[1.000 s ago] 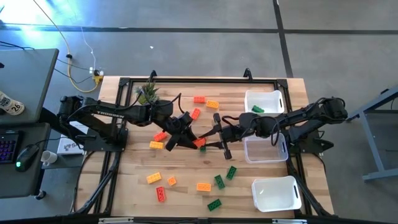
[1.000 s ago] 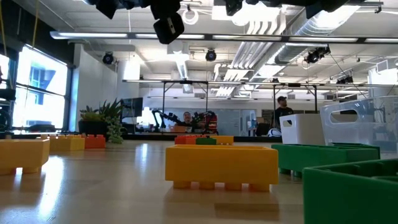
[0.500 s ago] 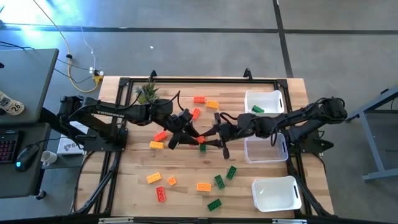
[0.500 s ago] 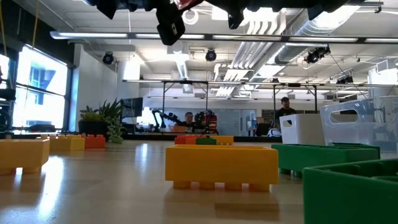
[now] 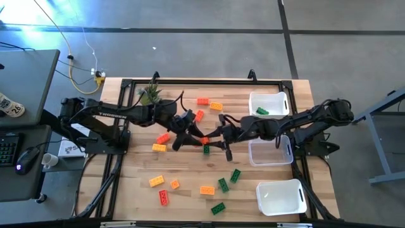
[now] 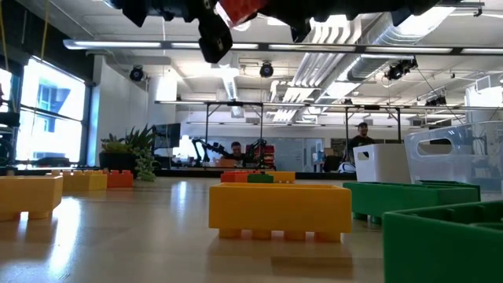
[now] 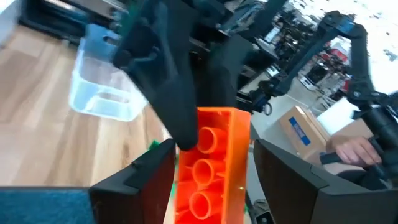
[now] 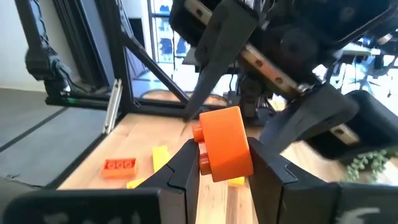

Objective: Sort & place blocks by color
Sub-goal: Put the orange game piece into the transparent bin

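Observation:
A red-orange block hangs above the table's middle between my two grippers. My left gripper reaches it from the table's left and my right gripper from the right; only the right one is shut on it. The block shows lengthwise in the left wrist view, studs sideways in the right wrist view, and at the top of the low view. Other green, yellow-orange and red-orange blocks lie flat on the table, such as a green one just below the grippers. My left gripper has the red-orange block's near end between its two fingers without gripping it, coming level from the table's left. The block is lifted clear of the table. My right gripper pinches the same block by its opposite end between its two fingers, coming level from the right; the studs face one finger.
Three white bins stand along the right edge: the far one holds a green block; the middle one sits under the right arm; the near one. A potted plant stands far left. Several blocks lie near the front.
The right gripper has closed a little on the block. The block has come into the top of the low view.

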`<act>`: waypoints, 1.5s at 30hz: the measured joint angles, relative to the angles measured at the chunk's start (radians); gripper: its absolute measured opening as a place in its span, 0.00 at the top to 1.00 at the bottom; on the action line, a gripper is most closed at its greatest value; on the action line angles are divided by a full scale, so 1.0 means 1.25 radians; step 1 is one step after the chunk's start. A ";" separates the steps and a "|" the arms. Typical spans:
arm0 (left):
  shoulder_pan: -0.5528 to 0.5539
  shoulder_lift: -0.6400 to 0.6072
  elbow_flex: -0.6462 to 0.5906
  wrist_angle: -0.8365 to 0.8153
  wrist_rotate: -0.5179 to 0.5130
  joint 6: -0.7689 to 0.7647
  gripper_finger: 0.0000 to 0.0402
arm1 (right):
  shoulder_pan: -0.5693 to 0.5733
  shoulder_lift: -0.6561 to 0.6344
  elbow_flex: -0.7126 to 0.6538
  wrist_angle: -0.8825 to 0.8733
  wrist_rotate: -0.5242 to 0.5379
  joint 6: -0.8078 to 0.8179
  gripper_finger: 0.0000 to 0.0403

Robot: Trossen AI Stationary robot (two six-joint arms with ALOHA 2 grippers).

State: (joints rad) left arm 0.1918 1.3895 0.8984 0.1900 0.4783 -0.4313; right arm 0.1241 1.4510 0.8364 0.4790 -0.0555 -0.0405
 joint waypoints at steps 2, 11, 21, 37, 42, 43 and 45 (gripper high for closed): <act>0.012 0.000 0.002 -0.013 0.000 0.000 0.49 | 0.000 0.001 -0.001 -0.012 0.000 0.001 0.78; 0.064 0.000 0.002 -0.024 0.011 0.037 0.49 | 0.000 0.000 -0.001 -0.085 0.062 0.037 0.78; 0.116 0.000 0.002 -0.029 0.006 0.088 0.49 | 0.000 0.000 -0.001 -0.204 0.169 0.054 0.78; 0.199 0.000 0.001 -0.055 -0.185 0.208 0.50 | -0.057 -0.048 0.000 -0.339 0.338 0.216 0.78; 0.214 0.000 0.001 -0.058 -0.256 0.237 0.50 | -0.084 -0.119 0.000 -0.413 0.341 0.333 0.78; 0.215 0.000 0.001 -0.062 -0.266 0.242 0.50 | -0.085 -0.136 0.000 -0.426 0.340 0.352 0.78; 0.217 0.000 0.001 -0.072 -0.280 0.244 0.50 | -0.085 -0.172 0.000 -0.460 0.341 0.392 0.78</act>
State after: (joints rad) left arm 0.4626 1.3891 0.8997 0.1000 0.1286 -0.1268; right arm 0.0173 1.2363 0.8368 -0.0962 0.3706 0.4495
